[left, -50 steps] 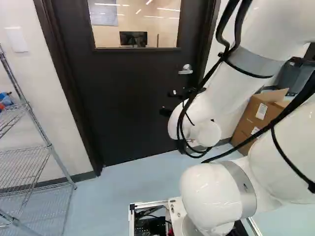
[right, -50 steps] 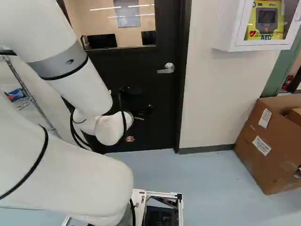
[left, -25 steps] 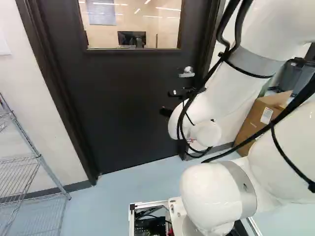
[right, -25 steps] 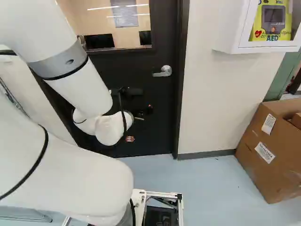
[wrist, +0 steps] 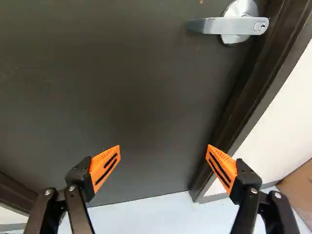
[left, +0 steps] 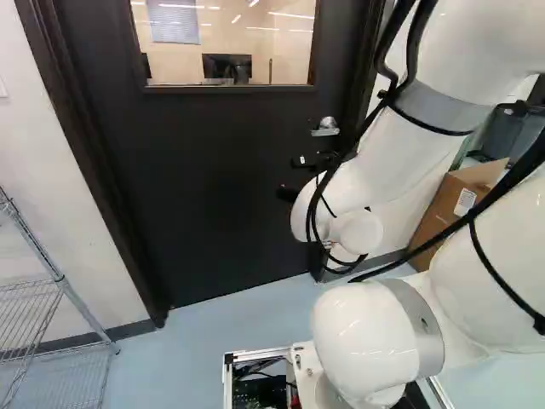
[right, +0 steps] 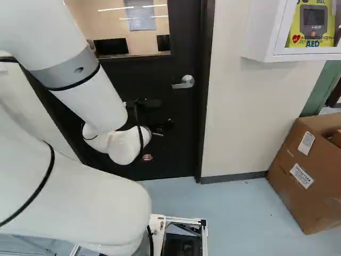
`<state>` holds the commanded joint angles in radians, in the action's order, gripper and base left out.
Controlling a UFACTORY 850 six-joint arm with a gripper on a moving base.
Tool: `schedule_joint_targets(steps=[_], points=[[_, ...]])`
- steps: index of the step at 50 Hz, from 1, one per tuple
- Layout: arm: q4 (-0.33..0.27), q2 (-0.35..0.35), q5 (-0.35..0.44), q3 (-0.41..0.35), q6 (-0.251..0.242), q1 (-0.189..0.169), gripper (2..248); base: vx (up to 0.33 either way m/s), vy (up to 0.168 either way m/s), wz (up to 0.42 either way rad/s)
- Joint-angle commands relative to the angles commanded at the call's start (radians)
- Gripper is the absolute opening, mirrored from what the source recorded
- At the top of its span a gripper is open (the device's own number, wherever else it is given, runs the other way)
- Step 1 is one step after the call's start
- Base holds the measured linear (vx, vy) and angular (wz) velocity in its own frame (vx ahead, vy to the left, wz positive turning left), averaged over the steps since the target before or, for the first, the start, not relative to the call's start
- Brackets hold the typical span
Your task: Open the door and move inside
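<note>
Here we are, facing shut door [left: 204, 170], claw [left: 292, 178] spread wide, silver handle [wrist: 209, 26] ahead of it, close beside frame [wrist: 253, 97].

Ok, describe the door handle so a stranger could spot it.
Find the dark door, then the window in its upper part. Below the window, near the frame, sits the handle: a lever on a round plate. Its silver metal and keyhole set it apart from the door and frame.
</note>
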<state>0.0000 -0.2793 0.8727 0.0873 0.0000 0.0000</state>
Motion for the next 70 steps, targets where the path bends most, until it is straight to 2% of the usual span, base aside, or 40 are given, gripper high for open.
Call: schedule_joint_targets(steps=[14, 39, 70], points=[[0.0, 0.004, 0.0, 0.008, 0.0, 0.0, 247, 0.0, 0.0, 0.0], [0.0, 0.028, 0.0, 0.089, 0.0, 0.0, 247, 0.0, 0.0, 0.0], [0.0, 0.008, 0.0, 0.149, 0.0, 0.0, 247, 0.0, 0.0, 0.0]])
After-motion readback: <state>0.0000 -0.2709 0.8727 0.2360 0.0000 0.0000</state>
